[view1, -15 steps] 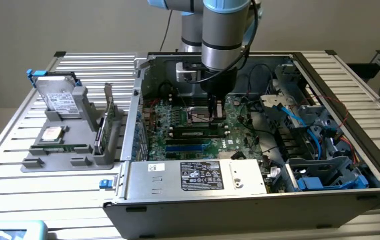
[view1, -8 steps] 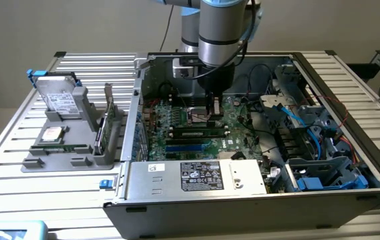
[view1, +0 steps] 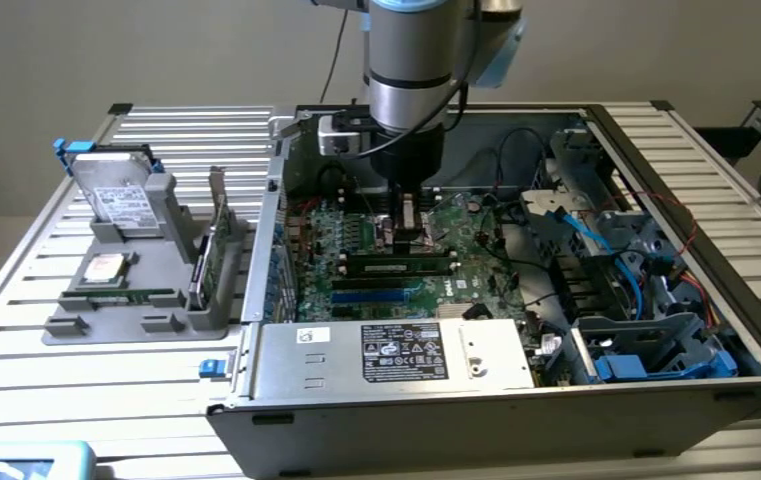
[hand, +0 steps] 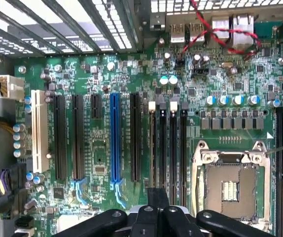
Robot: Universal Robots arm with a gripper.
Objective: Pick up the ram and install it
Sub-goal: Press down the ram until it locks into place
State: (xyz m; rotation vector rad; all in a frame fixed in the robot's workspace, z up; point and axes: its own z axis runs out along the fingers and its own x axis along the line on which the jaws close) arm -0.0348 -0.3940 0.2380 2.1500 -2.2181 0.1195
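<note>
The ram (view1: 400, 267), a long green stick with black chips and a pale label, stands on edge in a slot of the motherboard (view1: 467, 225) inside the open computer case (view1: 487, 420). My gripper (view1: 411, 240) hangs straight above the ram's middle, pointing down, with its fingers shut. Whether the fingertips touch the ram's top edge I cannot tell. In the wrist view the shut gripper (hand: 157, 197) sits over the row of long memory slots (hand: 173, 148), beside the open processor socket (hand: 230, 187).
To the exterior view's left, a grey holder (view1: 113, 325) carries a silver hard drive (view1: 120, 195), a processor chip (view1: 104, 268), an upright expansion card (view1: 213, 250) and a thin green strip (view1: 120, 297). The power supply (view1: 394, 350), drive cages (view1: 647, 350) and cables (view1: 580, 220) crowd the case.
</note>
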